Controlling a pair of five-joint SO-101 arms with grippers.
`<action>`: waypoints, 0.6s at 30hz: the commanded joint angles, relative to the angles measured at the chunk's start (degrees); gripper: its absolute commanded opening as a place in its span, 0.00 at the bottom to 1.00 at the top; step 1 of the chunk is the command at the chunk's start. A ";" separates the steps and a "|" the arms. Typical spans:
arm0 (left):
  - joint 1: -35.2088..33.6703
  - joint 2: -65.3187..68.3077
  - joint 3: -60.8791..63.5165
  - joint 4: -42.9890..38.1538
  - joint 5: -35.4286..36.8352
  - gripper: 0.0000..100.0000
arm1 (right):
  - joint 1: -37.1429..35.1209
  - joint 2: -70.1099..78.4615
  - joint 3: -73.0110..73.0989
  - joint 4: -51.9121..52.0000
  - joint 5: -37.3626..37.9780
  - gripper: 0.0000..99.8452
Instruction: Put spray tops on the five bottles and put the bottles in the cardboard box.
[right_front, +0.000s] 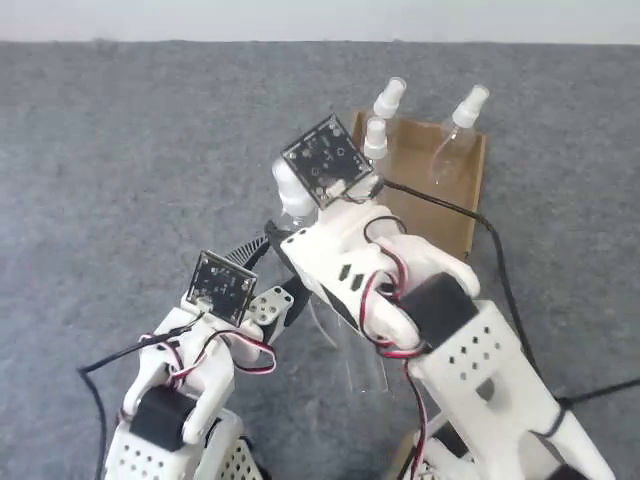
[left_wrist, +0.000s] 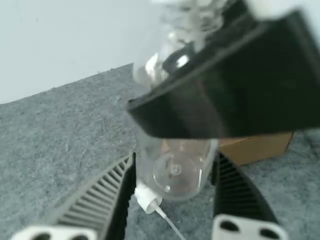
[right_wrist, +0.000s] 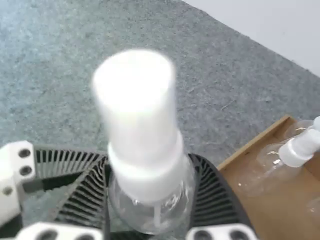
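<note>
A clear bottle (right_wrist: 145, 205) wearing a white spray top (right_wrist: 135, 110) sits between the ribbed fingers of the right pincer (right_wrist: 147, 192). That pincer is closed around the bottle's body and holds it off the grey surface (right_front: 120, 150), just beside the cardboard box (right_front: 462, 205). The left pincer (left_wrist: 175, 165) is at the bottle's lower end, its jaws spread to either side of the rounded base; whether they touch the plastic I cannot tell. Near that base a loose spray top (left_wrist: 146, 198) with a thin tube lies on the surface. Three more bottles (right_front: 455, 150) with spray tops are in the box, their white tops toward its far edge.
</note>
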 joint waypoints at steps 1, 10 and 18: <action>-0.09 0.53 -0.31 -1.23 0.00 0.23 | 6.64 -3.21 -0.18 0.84 2.55 0.01; -0.09 0.53 -0.22 -1.14 0.00 0.22 | 27.56 -3.03 0.09 0.66 5.71 0.01; -3.87 0.97 -0.04 -3.43 0.00 0.08 | 32.92 0.31 2.11 -4.97 5.98 0.01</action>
